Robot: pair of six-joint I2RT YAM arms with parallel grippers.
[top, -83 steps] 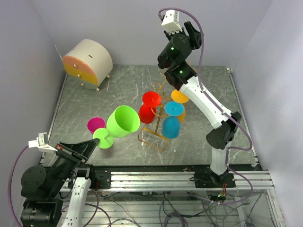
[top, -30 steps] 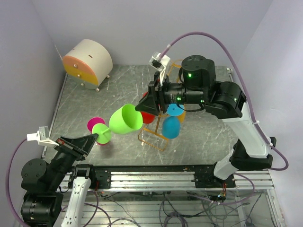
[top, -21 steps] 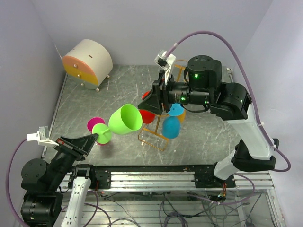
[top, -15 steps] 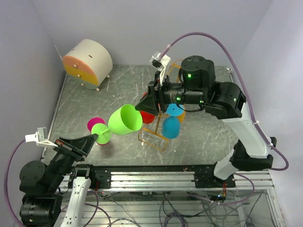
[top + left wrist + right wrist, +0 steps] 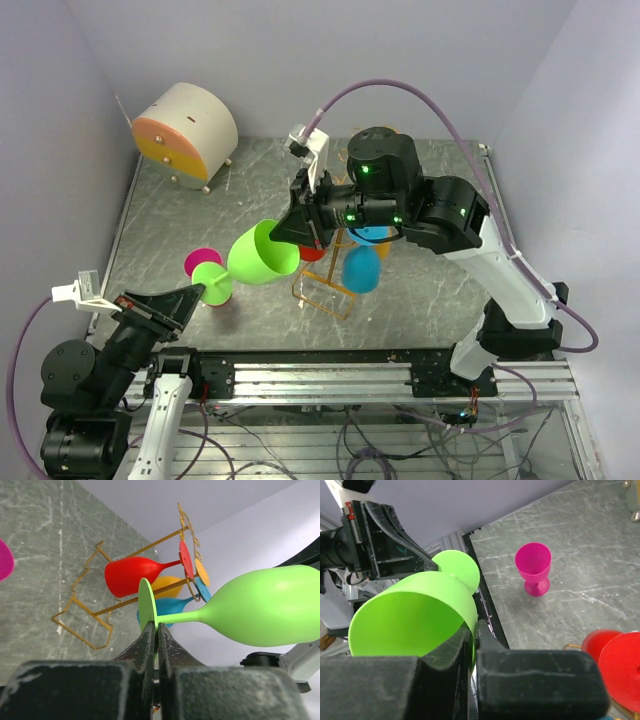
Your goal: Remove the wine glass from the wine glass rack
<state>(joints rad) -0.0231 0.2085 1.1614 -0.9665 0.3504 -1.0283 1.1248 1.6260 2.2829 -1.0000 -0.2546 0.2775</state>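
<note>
Evidently a hand-over. Left fingers (image 5: 145, 642) are pinched shut on the foot disc of the green glass (image 5: 262, 255). Right fingers (image 5: 451, 650) are closed on the rim of its bowl. The glass lies sideways in the air, apart from the rack (image 5: 322, 290), where a red glass (image 5: 130, 575) and a blue glass (image 5: 361, 268) hang. A pink glass (image 5: 534, 562) stands on the counter (image 5: 200, 190). Removal looks done. Next, one grip must release so the other can carry the glass down.

Open tabletop (image 5: 250, 190) between round box (image 5: 185, 130), magenta glass (image 5: 202, 264) and rack (image 5: 322, 290).
</note>
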